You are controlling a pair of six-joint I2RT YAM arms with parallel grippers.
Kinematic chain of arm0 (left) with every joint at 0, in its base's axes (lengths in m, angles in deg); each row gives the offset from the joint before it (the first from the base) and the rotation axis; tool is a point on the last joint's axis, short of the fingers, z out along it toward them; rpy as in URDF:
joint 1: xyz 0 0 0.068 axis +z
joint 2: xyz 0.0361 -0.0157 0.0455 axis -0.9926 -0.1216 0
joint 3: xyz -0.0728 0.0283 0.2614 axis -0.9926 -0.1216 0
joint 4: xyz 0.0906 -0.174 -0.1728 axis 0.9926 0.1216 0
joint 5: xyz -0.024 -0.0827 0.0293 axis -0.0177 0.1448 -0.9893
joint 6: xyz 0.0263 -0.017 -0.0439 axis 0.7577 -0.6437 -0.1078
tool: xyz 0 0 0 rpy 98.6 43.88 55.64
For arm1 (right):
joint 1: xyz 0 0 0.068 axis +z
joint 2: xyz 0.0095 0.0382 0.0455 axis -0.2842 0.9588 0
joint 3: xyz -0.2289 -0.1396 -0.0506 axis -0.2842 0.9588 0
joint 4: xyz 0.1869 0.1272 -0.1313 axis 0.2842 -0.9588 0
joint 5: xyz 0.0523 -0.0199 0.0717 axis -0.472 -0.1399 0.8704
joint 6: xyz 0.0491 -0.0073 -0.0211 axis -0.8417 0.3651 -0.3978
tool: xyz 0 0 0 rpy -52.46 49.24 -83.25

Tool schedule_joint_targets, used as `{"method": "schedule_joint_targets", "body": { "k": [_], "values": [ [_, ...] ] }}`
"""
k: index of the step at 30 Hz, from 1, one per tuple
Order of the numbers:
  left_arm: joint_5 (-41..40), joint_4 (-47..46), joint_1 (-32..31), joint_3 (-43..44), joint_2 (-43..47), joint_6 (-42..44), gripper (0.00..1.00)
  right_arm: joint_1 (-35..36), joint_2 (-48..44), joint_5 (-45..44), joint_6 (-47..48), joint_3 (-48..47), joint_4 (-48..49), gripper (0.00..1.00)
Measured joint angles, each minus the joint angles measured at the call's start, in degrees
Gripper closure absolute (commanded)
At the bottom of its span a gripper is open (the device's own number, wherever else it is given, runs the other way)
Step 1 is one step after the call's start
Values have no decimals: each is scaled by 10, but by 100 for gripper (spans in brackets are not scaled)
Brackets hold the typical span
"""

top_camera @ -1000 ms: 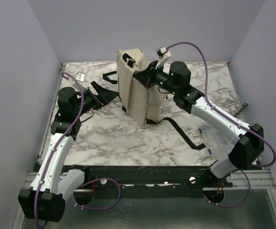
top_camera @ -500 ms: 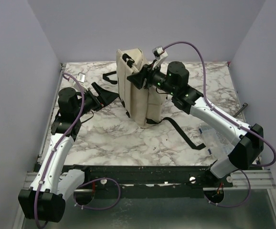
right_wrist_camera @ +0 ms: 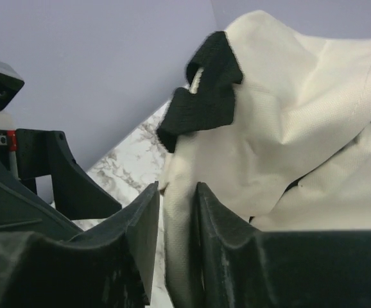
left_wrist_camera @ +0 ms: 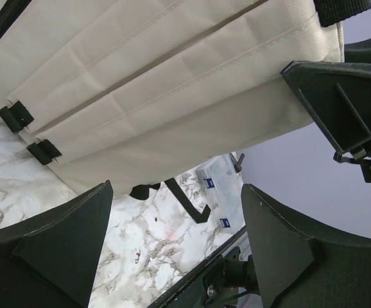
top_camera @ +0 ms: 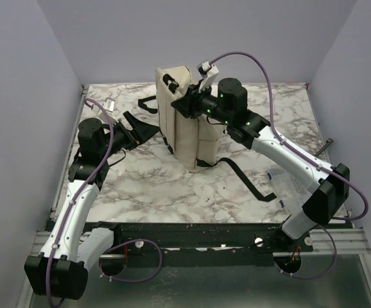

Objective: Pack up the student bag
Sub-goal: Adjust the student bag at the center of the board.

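The cream-beige student bag (top_camera: 185, 122) stands upright at the back middle of the marble table, black straps trailing from it. My right gripper (top_camera: 187, 106) is closing on a fold of the bag's cream fabric (right_wrist_camera: 184, 256) near its top, below the black handle loop (right_wrist_camera: 201, 96). My left gripper (top_camera: 148, 131) is open and empty, just left of the bag's lower side; in the left wrist view the bag's side (left_wrist_camera: 160, 83) fills the top, with the fingers wide apart below it.
A clear plastic compartment box (top_camera: 287, 186) lies at the right, under my right forearm; it also shows in the left wrist view (left_wrist_camera: 221, 192). A black strap (top_camera: 246, 179) runs across the table in front of the bag. The small silver object (top_camera: 106, 102) at back left is my left wrist camera.
My right gripper has moved slightly left along the bag's top. The left arm has not moved.
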State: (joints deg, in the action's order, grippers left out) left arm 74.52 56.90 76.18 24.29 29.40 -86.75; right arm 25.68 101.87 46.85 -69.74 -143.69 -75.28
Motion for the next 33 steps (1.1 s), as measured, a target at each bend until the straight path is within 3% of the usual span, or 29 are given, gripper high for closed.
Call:
{"method": "schedule_joint_targets", "body": {
  "k": [9,12,16,21,25,27,30,33],
  "values": [
    [-5,63,1,-1,17,35,17,123,17,-93,17,45,27,74],
    [-6,66,1,-1,18,39,17,123,18,-113,28,32,10,83],
    [-7,64,1,-1,18,39,17,117,51,-130,50,-81,-68,96],
    [-7,60,1,-1,18,38,17,106,85,-133,57,-173,-137,99],
    [-7,60,1,-1,19,39,17,107,83,-126,49,-153,-123,99],
    [-8,60,1,-1,21,39,17,108,67,-113,29,-95,-78,97],
    [-14,60,1,-1,23,43,16,111,56,-97,1,-45,-34,81],
    [-25,65,1,-1,25,51,16,115,57,-96,-5,-52,-42,67]
  ]
}}
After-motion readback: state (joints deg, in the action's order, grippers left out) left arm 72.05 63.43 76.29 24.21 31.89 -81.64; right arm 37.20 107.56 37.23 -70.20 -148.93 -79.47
